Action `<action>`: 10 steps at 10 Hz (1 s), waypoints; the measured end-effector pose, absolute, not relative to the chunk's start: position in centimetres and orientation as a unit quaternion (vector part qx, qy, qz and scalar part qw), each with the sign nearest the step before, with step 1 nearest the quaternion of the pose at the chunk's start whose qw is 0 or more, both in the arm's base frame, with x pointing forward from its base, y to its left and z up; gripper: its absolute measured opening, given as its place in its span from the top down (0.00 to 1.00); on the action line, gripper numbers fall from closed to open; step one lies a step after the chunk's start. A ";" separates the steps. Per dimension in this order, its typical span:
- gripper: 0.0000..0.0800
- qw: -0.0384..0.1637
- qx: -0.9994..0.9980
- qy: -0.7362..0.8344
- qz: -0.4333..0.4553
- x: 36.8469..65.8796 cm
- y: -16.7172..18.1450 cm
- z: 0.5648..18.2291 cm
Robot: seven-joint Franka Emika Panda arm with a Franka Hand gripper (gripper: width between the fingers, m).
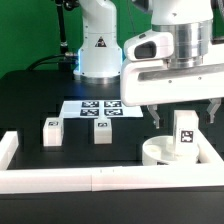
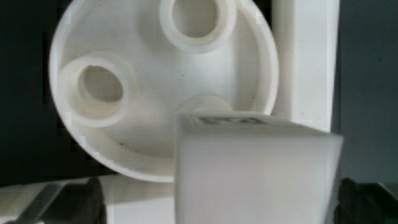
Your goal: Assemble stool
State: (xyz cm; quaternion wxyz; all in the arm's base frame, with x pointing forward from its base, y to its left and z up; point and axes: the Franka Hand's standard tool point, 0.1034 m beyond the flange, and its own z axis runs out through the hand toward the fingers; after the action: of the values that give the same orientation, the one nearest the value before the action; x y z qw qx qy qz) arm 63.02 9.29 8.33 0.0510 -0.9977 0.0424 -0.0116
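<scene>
The round white seat disc [image 1: 155, 152] lies flat against the rail at the exterior view's right. One tagged white leg [image 1: 185, 135] stands upright on it. My gripper [image 1: 185, 118] hangs over that leg with its fingers spread to either side, open and not touching it. In the wrist view the leg [image 2: 258, 170] fills the space between the dark fingers [image 2: 68, 200], with a gap beside it, and the seat [image 2: 143, 90] shows its round holes behind. Two more legs [image 1: 52, 130] [image 1: 101, 130] lie loose on the black table.
The marker board [image 1: 100, 108] lies behind the loose legs, in front of the arm's base. Long white border rails [image 1: 60, 180] run along the front and both sides; one [image 2: 302, 60] shows beside the seat in the wrist view.
</scene>
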 end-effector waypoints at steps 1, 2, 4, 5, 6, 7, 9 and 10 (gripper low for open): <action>0.19 0.051 -0.997 0.055 -0.009 63.5 9.6 7.9; 0.19 0.051 -0.997 0.052 -0.011 63.6 9.7 7.8; 0.34 0.053 -0.996 0.071 -0.009 63.6 9.7 7.7; 0.51 0.058 -0.993 0.102 -0.007 63.6 9.9 7.7; 0.58 0.063 -0.988 0.144 -0.003 63.5 10.1 7.7; 0.58 0.066 -0.981 0.180 0.000 63.5 10.2 7.7; 0.58 0.072 -0.967 0.245 0.006 63.5 10.5 7.7; 0.58 0.078 -0.952 0.295 0.006 63.7 10.5 7.6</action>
State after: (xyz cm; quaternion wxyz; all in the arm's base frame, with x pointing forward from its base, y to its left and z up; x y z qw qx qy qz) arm 63.71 10.53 7.58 0.0783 -0.9522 0.2951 0.0058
